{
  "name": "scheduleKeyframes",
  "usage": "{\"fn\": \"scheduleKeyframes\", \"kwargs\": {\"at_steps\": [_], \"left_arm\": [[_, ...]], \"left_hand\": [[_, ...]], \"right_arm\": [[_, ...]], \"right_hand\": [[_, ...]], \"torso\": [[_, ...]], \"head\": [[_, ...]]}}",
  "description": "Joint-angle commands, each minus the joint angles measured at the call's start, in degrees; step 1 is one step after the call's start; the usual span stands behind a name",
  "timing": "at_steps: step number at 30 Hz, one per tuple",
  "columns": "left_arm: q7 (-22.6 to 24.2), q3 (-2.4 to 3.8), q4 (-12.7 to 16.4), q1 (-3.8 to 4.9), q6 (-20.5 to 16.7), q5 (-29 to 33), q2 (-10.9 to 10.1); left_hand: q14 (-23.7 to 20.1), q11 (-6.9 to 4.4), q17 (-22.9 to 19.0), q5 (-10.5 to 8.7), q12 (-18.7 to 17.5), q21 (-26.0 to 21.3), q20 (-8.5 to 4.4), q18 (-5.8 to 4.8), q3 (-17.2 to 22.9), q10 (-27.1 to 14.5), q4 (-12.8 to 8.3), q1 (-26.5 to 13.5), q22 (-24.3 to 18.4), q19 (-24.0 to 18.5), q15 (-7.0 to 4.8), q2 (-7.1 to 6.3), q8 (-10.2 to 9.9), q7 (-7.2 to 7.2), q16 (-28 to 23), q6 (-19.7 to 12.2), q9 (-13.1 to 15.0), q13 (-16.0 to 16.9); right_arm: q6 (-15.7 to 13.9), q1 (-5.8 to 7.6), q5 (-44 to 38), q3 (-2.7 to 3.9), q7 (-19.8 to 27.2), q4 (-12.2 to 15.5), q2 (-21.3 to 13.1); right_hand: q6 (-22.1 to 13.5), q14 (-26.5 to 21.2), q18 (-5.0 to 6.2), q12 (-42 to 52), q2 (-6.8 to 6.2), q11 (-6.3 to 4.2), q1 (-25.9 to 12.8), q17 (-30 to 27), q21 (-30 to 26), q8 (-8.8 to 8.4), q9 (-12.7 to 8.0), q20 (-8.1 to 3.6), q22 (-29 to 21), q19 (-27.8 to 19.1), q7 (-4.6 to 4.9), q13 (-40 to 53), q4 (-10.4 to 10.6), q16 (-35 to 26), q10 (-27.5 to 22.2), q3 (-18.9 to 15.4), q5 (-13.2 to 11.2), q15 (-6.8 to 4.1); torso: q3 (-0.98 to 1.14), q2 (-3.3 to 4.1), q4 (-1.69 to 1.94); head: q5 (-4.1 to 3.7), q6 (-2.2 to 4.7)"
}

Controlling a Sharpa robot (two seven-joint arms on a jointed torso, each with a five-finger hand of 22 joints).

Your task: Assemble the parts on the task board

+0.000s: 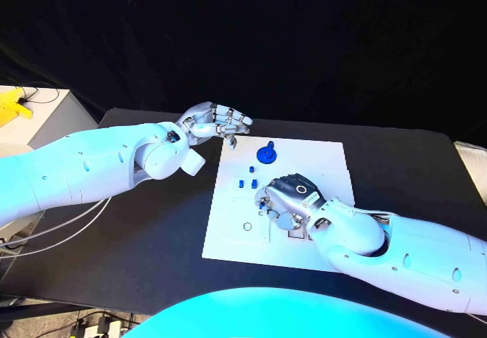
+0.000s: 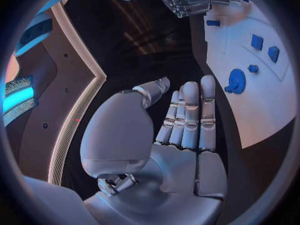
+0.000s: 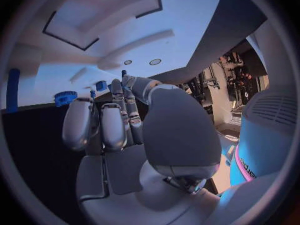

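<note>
The white task board lies mid-table. On it stand a blue gear, a small blue peg and two blue blocks. My right hand hovers over the board's near half with its fingers bent down, and its thumb and a finger pinch a small blue part, whose tip pokes out between them. My left hand hovers at the board's far left corner. Its fingers are straight and side by side, and its palm holds nothing. The gear and blocks lie just to the right of it.
A round hole sits near the board's near left edge. The black table surrounds the board. A pale cabinet with a yellow item stands far left, with cables hanging below it.
</note>
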Motion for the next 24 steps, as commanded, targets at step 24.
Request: {"fn": "scheduleKeyframes", "kwargs": {"at_steps": [24], "left_arm": [[0.17, 0.05, -0.29, -0.01, 1.16, 0.48, 0.18]], "left_hand": [[-0.12, -0.03, 0.09, 0.15, 0.21, -0.20, 0.21, 0.31, -0.48, -0.54, 0.01, 0.55, -0.10, 0.07, 0.22, 0.10, 0.06, 0.06, 0.10, -0.32, -0.06, -0.06]], "right_arm": [[1.81, -0.74, -0.85, -0.20, -0.04, 0.05, -0.17]], "right_hand": [[0.24, 1.43, -0.80, 0.16, 0.50, -1.55, -0.38, 0.05, 0.48, 0.26, 0.17, 0.09, 0.27, 0.34, 0.07, 0.05, -0.06, -0.08, 2.08, 0.52, 0.14, -0.48]], "torso": [[0.01, -0.01, 0.02]], "head": [[0.12, 0.01]]}}
